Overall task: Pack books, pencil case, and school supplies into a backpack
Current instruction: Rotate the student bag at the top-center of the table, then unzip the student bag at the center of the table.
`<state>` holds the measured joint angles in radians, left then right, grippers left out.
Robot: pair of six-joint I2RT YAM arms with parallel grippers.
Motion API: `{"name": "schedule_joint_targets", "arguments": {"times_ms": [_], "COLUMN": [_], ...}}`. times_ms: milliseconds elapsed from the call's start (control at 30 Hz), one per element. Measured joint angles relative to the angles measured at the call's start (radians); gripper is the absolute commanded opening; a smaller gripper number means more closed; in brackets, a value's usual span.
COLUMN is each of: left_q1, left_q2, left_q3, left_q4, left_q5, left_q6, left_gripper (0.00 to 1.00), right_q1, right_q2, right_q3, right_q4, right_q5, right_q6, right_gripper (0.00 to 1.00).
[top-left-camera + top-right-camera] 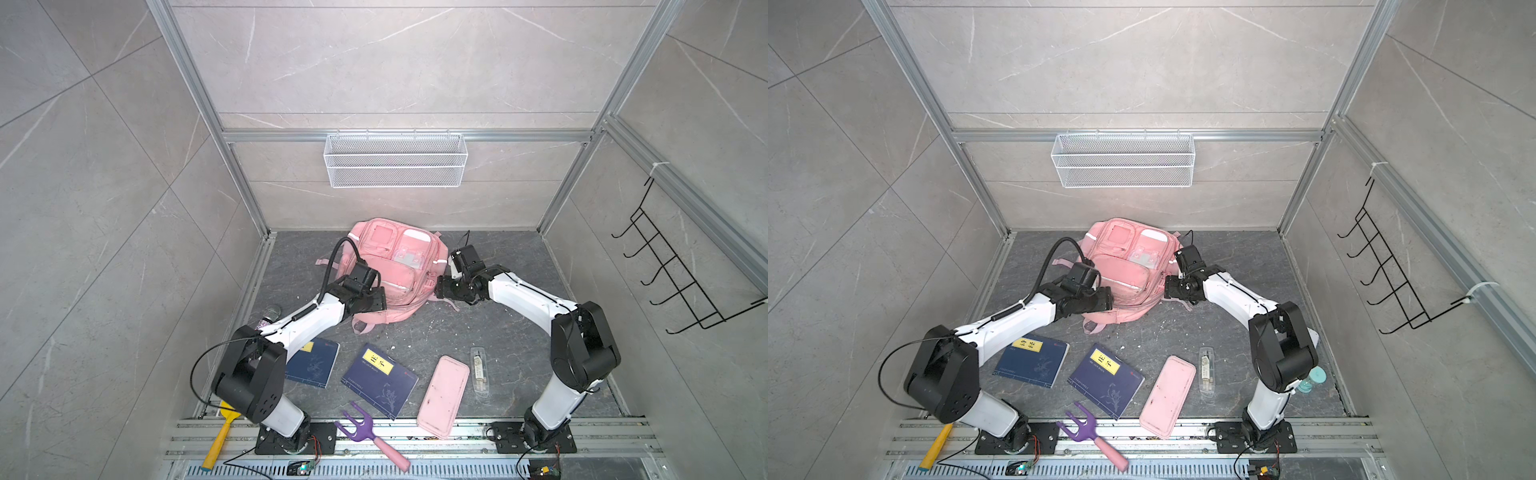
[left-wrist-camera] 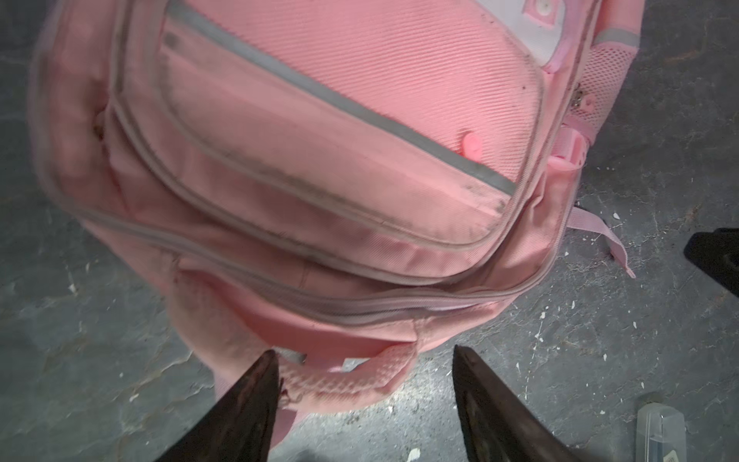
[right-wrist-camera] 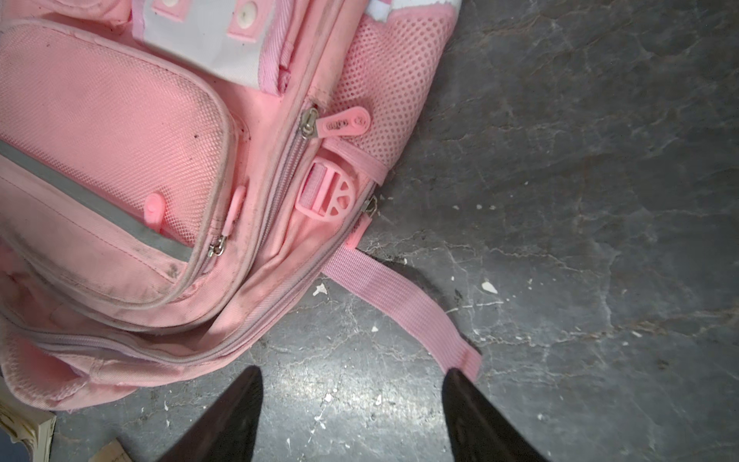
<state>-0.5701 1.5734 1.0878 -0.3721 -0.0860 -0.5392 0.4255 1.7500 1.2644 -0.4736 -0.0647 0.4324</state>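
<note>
1. The backpack [image 1: 390, 266] lies front-up on the dark floor between both arms. It is soft fabric and looks empty, so it will probably sag and slide when pulled. Its main zip appears closed, so the firm places to hold are the padded top loop [image 2: 360, 376] and the zip pull [image 3: 344, 124] by the mesh side pocket. The left gripper [image 2: 364, 350] hovers at the loop with its fingers spread and gripping nothing. The right gripper [image 3: 354, 369] is also spread and empty, just beside the backpack's corner, with one fingertip at the end of a loose strap [image 3: 400, 304].
2. The books [image 1: 380, 380] lie flat, close to the backpack on its loop side. The second book [image 1: 312, 365] is partly under the left arm. They look thin and floppy, so pinch an edge.
3. The pencil case [image 1: 443, 395] lies beside the books, farther from the backpack. It looks stiff and smooth, so grasp it across its narrow width.
4. The school supplies [image 1: 481, 370] packet lies just beyond the case. It is light and likely slippery, so hold it mid-length.
</note>
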Motion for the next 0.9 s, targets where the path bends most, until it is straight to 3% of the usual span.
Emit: {"name": "schedule_joint_targets", "arguments": {"times_ms": [367,667,900], "left_q1": [-0.188,-0.251,-0.261], "left_q2": [0.422,0.573,0.58], "left_q3": [0.493,0.636,0.638], "left_q4": [-0.143,-0.225,-0.244], "left_q5": [-0.125,-0.153,-0.174], "left_q6": [0.225,0.345,0.387], "left_gripper": [0.68,0.62,0.53], "right_q1": [-0.034,-0.118,-0.126], "right_q2": [-0.058,-0.187,-0.2], "right_q3": [-0.108,-0.223,-0.253], "right_q4": [0.021,0.022,0.022], "right_q5": [-0.01,-0.011,-0.023], "right_q6": [0.005,0.009,0.009], "right_gripper": [0.71,0.63,0.6]}}
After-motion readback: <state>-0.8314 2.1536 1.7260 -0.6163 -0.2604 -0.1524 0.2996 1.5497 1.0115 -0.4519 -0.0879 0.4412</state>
